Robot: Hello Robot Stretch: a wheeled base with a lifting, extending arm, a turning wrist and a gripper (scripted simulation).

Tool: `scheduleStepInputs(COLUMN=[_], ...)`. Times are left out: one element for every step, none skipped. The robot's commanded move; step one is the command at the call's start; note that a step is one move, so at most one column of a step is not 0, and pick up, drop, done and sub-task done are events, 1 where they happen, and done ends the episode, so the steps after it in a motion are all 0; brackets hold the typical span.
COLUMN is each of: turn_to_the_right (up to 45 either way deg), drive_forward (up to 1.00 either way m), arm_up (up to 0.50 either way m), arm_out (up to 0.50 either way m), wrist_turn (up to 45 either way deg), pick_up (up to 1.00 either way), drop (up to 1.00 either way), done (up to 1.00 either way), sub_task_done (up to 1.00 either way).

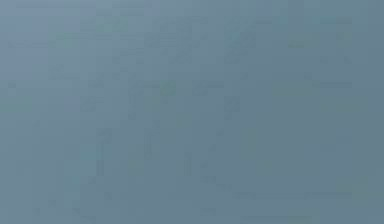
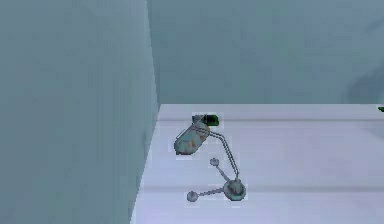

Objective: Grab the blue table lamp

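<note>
A small table lamp (image 2: 213,160) stands on a white tabletop (image 2: 300,150) in the arm side view, near the top's left edge. Its grey-blue shade (image 2: 195,136) tilts down to the left. A thin bent stem runs from the shade to a round base (image 2: 236,188), and a short rod with a knob (image 2: 193,196) sticks out to the left of the base.
A blue-grey wall (image 1: 190,110) stands close ahead in the forward view. In the arm side view a wall (image 2: 70,110) rises just left of the tabletop, and another (image 2: 270,50) runs behind it. A small dark green thing (image 2: 381,108) sits at the right edge.
</note>
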Motion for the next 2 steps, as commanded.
scheduleStepInputs(turn_to_the_right=[0.0,0.0], drive_forward=[0.00,0.00], arm_up=[0.50,0.38], arm_out=[0.00,0.00], wrist_turn=[0.0,0.0], pick_up=[0.00,0.00], drop=[0.00,0.00], done=[0.00,0.00], sub_task_done=[0.00,0.00])
